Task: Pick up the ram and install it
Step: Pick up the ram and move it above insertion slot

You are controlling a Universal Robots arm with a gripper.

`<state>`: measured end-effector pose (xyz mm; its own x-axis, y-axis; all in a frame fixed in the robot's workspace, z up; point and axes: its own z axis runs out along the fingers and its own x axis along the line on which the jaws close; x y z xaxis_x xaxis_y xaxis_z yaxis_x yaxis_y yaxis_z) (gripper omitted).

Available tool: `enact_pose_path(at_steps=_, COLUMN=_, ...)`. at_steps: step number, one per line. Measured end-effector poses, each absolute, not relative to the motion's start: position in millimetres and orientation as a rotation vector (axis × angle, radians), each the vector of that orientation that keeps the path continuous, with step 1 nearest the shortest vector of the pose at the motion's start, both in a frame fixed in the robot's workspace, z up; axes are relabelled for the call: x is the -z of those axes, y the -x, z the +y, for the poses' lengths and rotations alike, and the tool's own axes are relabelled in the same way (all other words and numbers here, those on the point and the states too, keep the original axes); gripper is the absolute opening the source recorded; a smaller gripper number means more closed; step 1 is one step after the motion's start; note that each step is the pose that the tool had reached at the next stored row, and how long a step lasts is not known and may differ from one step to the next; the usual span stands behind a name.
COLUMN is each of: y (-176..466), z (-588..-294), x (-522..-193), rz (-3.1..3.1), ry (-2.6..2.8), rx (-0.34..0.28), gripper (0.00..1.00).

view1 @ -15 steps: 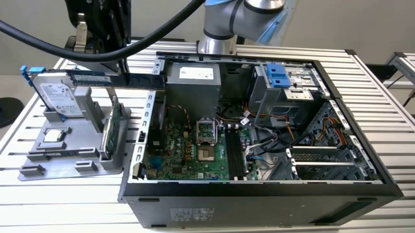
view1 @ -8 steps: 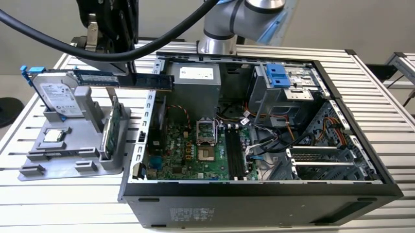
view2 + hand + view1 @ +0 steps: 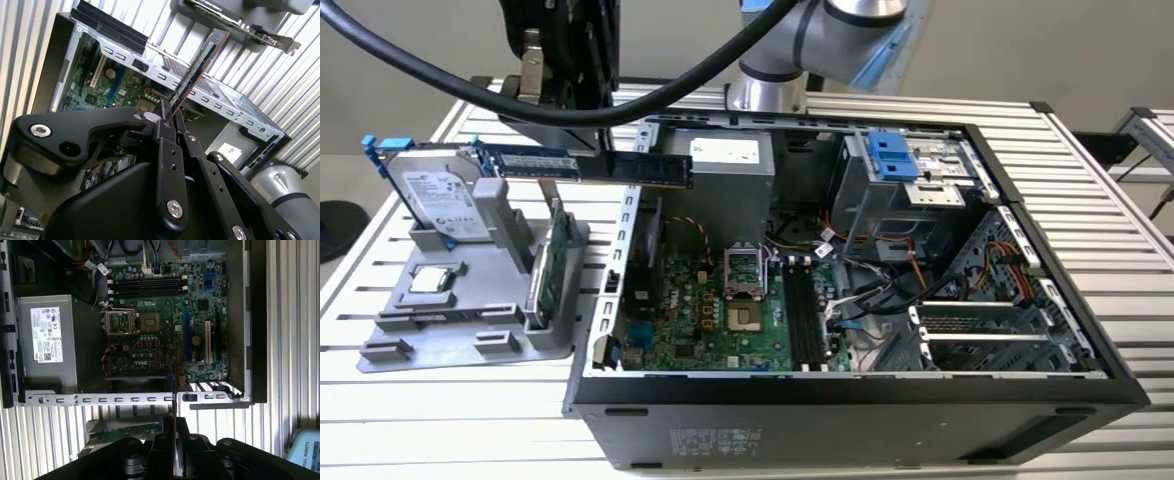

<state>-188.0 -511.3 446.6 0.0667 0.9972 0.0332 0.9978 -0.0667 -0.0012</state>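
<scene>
In the exterior view the hand [image 3: 564, 140] reaches down from above and pinches the ram [image 3: 587, 166]. The ram hangs level in the air, one end over the hard drive [image 3: 443, 195] and the other at the rim of the open computer case [image 3: 854, 405]. Its small pale label is too small to read. The hard drive, silver with blue rails and a printed sticker, stands upright in a grey holder [image 3: 467, 345] beside the case. A green card [image 3: 550, 265] stands on edge in the same holder, and a processor chip [image 3: 430, 280] lies flat on it. Inside the case are the motherboard [image 3: 707, 320], its dark memory slots [image 3: 803, 315] and a power supply [image 3: 734, 175] with a white sticker. A thick black cable [image 3: 670, 90] sweeps past the arm [image 3: 781, 70]. Everything rests on a slatted metal tabletop [image 3: 1107, 230].

In the second wrist view the hand [image 3: 171, 112] is clamped on the middle of the ram [image 3: 200, 67], which juts out slantwise over the case wall. The green card [image 3: 220, 12] lies beyond it and the motherboard [image 3: 100, 82] to one side.

In the first wrist view the ram [image 3: 174, 385] shows edge-on as a thin line rising from the hand [image 3: 175, 422]. It crosses the case's side wall, well apart from the memory slots [image 3: 147, 287]. The power supply [image 3: 47, 340] bears a densely printed white sticker. The tabletop [image 3: 295, 340] shows bright slats beside the case.
</scene>
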Motion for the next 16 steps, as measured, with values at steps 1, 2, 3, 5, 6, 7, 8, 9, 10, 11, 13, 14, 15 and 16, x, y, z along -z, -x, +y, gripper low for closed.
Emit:
enact_pose_path(at_steps=1, y=187, z=-511, x=-447, rz=-2.13, ry=2.277, rx=0.036, gripper=0.0)
enact_pose_path(at_steps=2, y=186, z=-511, x=-447, rz=-2.13, ry=2.277, rx=0.036, gripper=0.0)
enact_pose_path(at_steps=3, y=185, z=-511, x=-447, rz=-2.13, ry=2.277, rx=0.036, gripper=0.0)
enact_pose_path(at_steps=5, y=183, z=-511, x=-447, rz=-2.13, ry=2.277, rx=0.036, gripper=0.0)
enact_pose_path(at_steps=6, y=181, z=-511, x=-447, rz=-2.13, ry=2.277, rx=0.036, gripper=0.0)
enact_pose_path(at_steps=7, y=180, z=-511, x=-447, rz=-2.13, ry=2.277, rx=0.036, gripper=0.0)
enact_pose_path(at_steps=8, y=179, z=-511, x=-447, rz=-2.13, ry=2.277, rx=0.036, gripper=0.0)
enact_pose_path(at_steps=9, y=178, z=-511, x=-447, rz=-2.13, ry=2.277, rx=0.036, gripper=0.0)
enact_pose_path(at_steps=10, y=177, z=-511, x=-447, rz=-2.13, ry=2.277, rx=0.036, gripper=0.0)
enact_pose_path(at_steps=11, y=176, z=-511, x=-447, rz=-2.13, ry=2.277, rx=0.037, gripper=0.0)
enact_pose_path(at_steps=13, y=174, z=-511, x=-447, rz=-2.13, ry=2.277, rx=0.036, gripper=0.0)
enact_pose_path(at_steps=14, y=173, z=-511, x=-447, rz=-2.13, ry=2.277, rx=0.036, gripper=0.0)
enact_pose_path(at_steps=15, y=172, z=-511, x=-447, rz=-2.13, ry=2.277, rx=0.036, gripper=0.0)
enact_pose_path(at_steps=16, y=171, z=-511, x=-447, rz=-2.13, ry=2.277, rx=0.036, gripper=0.0)
